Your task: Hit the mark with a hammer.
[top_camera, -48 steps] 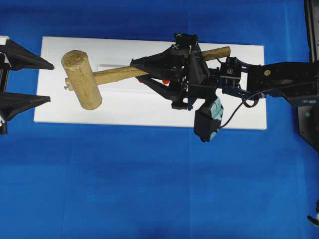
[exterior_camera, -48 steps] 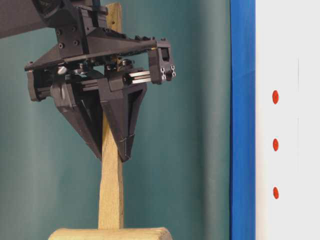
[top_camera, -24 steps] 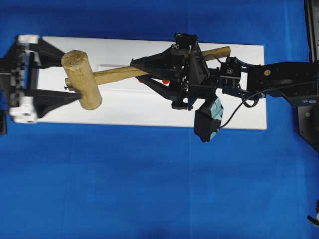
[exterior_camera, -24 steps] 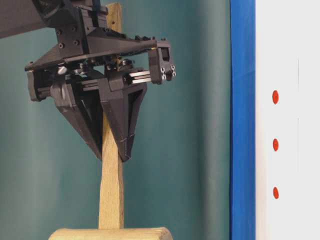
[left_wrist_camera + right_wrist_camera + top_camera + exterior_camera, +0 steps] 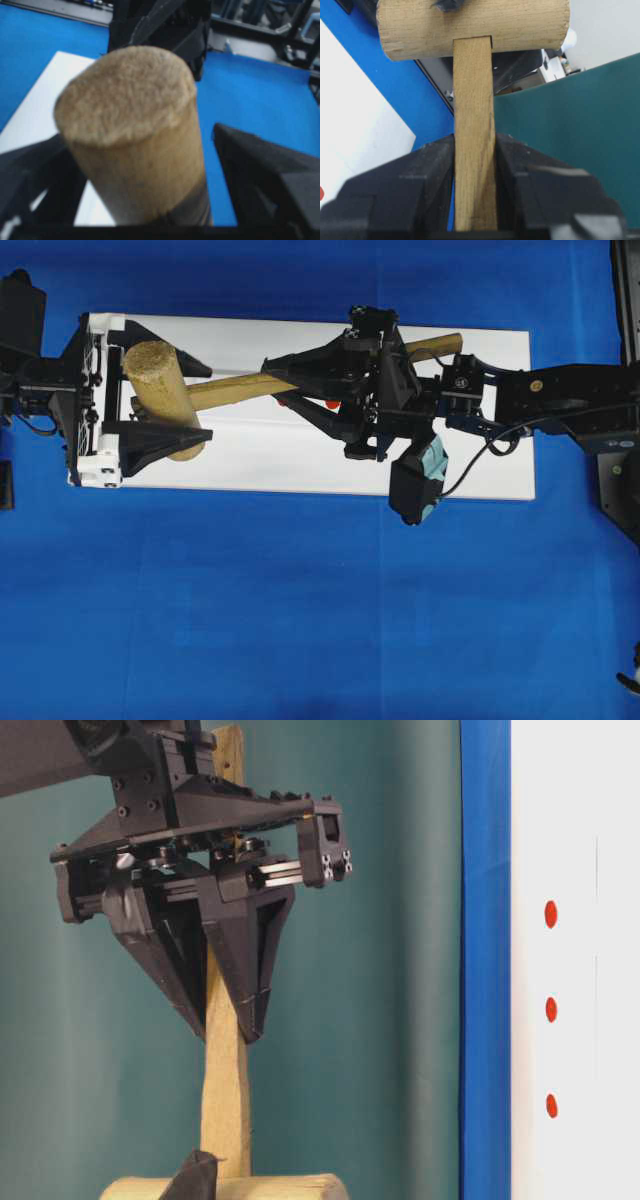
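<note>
The hammer point(image 5: 200, 390) is held up in the air with its long axis running across above the white board point(image 5: 300, 455), head at the left end, and the right claw point(image 5: 290, 385) is clamping the flat handle partway along. The left claw point(image 5: 170, 390), reaching in level from the left edge, is straddling the thick head with its jaws spread wide on either side; whether they are touching the wood I cannot tell.

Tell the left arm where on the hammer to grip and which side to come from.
Grip the hammer by its thick cylindrical head, coming in from the head's end, opposite the handle. The right gripper is shut on the flat handle, so the head is the free part. The left gripper has a finger on each side of it, jaws not yet closed; the round sides suit that pinch.
</note>
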